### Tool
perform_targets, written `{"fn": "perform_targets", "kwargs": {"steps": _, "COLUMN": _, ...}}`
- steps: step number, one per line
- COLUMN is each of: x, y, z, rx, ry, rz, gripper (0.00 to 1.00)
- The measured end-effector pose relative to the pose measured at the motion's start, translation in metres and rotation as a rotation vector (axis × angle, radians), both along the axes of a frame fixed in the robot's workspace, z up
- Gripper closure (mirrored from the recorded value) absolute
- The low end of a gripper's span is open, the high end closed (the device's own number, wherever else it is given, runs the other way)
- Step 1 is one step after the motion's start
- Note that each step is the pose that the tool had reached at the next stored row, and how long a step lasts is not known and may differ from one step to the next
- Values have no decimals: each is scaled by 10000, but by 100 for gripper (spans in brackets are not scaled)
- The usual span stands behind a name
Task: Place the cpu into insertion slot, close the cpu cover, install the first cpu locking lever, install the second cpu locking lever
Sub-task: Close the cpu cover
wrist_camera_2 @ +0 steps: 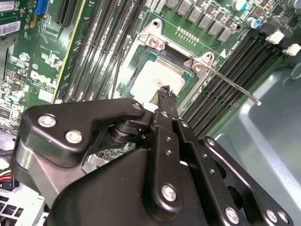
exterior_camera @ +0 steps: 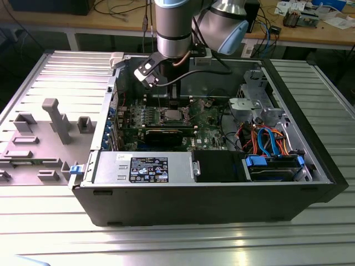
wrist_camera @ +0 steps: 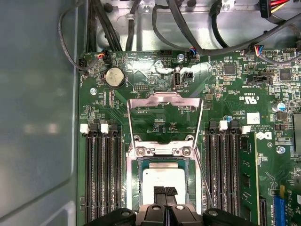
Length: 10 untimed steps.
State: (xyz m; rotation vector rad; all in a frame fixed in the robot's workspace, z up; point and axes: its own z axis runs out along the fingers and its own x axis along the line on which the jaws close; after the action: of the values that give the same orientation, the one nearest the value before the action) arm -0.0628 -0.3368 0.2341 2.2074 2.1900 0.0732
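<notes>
— How is the gripper (wrist_camera: 165,192) held?
— It is closed, finger against finger, with nothing gripped; its tips are right at the cpu (wrist_camera: 163,179).
— Where is the cpu found?
— It is seated in the insertion slot (wrist_camera: 133,188), with the cpu cover (wrist_camera: 164,98) swung open. In the exterior view it lies at twelve o'clock from the black labelled box (exterior_camera: 148,169).

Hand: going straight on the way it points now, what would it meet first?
Most likely the cpu, lying in the insertion slot directly under the hand. The cpu cover stands open, out of that line. Depth is unclear, so it may already touch.
</notes>
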Motion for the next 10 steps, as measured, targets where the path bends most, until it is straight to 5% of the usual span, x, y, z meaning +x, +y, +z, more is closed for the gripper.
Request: {"fn": "perform_targets", "kwargs": {"steps": 10, "x": 0, "y": 0, "z": 134, "rx": 2, "ry": 9, "rz": 0, "gripper": 89}}
